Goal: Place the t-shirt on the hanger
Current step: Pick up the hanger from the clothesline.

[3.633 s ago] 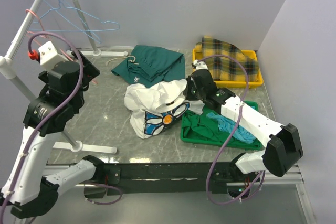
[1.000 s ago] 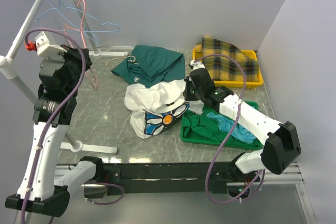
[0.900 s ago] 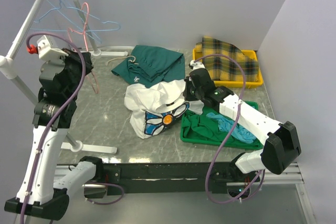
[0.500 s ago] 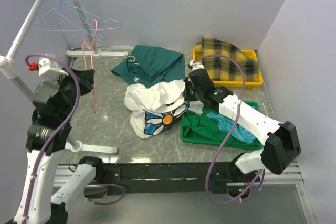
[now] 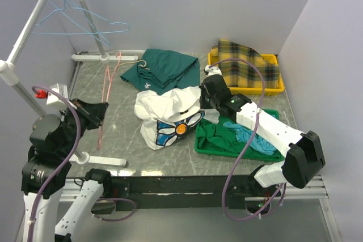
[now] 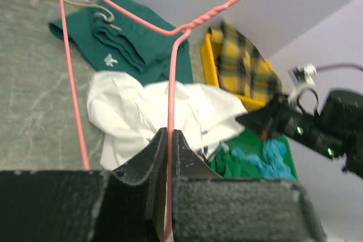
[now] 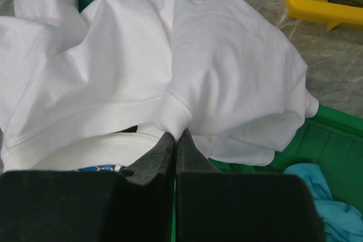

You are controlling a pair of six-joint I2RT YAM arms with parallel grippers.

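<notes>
The white t-shirt (image 5: 167,109) lies crumpled mid-table, its blue flower print facing the near edge. My right gripper (image 5: 203,99) is at the shirt's right side, shut on a fold of white cloth (image 7: 177,116), as the right wrist view (image 7: 176,134) shows. The pink-red wire hanger (image 5: 106,89) is off the rack, left of the shirt and slanting over the table. My left gripper (image 5: 101,111) is shut on one of its wires. In the left wrist view that wire (image 6: 171,83) runs up from between the closed jaws (image 6: 168,134), with the t-shirt (image 6: 142,103) beyond.
A dark green garment (image 5: 164,69) lies behind the shirt. A yellow tray (image 5: 258,89) with plaid cloth sits at the back right. A green tray (image 5: 211,151) of green and blue cloths is under my right arm. Light blue hangers (image 5: 85,21) hang on the rack at left.
My left arm has come down and towards the near edge, taking the pink hanger off the rail and down over the table. The right arm and the shirt have stayed put.
</notes>
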